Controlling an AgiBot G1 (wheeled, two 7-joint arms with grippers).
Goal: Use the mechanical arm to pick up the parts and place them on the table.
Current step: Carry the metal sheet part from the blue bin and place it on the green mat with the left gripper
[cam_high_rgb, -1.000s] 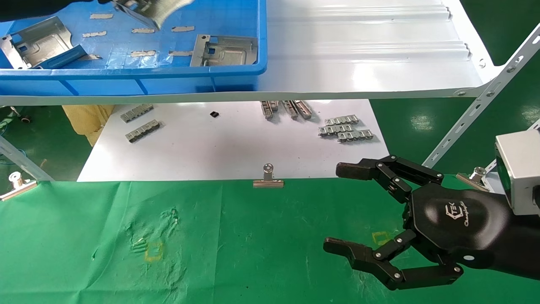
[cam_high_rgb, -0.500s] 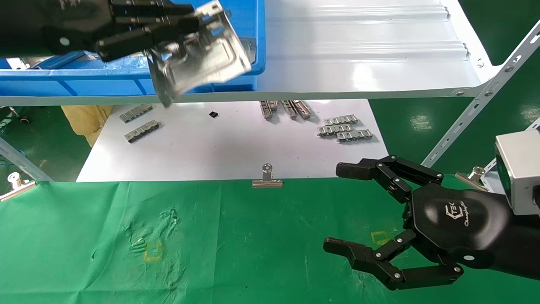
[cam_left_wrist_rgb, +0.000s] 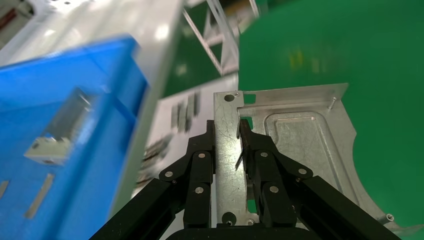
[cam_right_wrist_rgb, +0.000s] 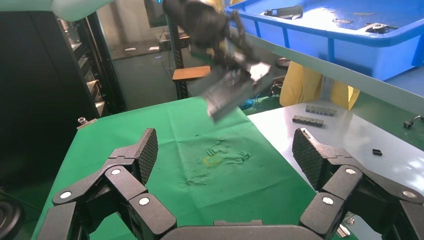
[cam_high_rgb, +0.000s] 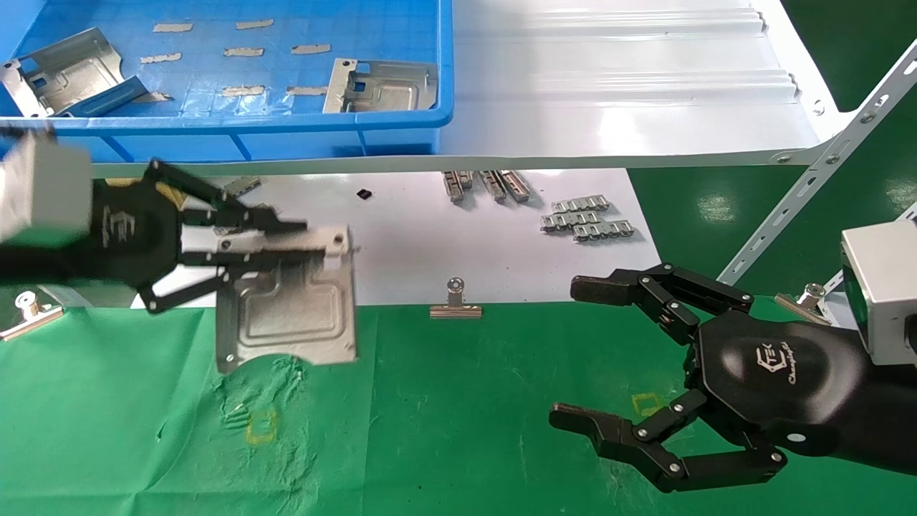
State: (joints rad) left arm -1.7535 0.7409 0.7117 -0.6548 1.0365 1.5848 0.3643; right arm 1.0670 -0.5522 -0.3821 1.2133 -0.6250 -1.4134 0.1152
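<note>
My left gripper (cam_high_rgb: 315, 242) is shut on the edge strip of a silver part (cam_high_rgb: 286, 308), which hangs above the left half of the green table (cam_high_rgb: 466, 401), over its far edge. The left wrist view shows both black fingers (cam_left_wrist_rgb: 202, 160) pinching that part (cam_left_wrist_rgb: 300, 135). A yellow square mark (cam_high_rgb: 260, 427) lies on the wrinkled cloth just nearer than the part. Two more parts (cam_high_rgb: 383, 86) (cam_high_rgb: 61, 68) lie in the blue bin (cam_high_rgb: 215, 129). Well above the table's right side, my right gripper (cam_high_rgb: 577, 351) stands open with nothing in it.
A white board (cam_high_rgb: 401, 251) behind the cloth carries grey ridged strips (cam_high_rgb: 587, 218). Binder clips (cam_high_rgb: 455, 301) (cam_high_rgb: 29, 313) hold the cloth's far edge. The white ribbed shelf (cam_high_rgb: 616, 86) bearing the bin overhangs the board, and a slanted metal brace (cam_high_rgb: 817, 179) runs at the right.
My left gripper has carried the part out of the bin, down past the shelf edge to well above the table's left side. The right arm has not moved.
</note>
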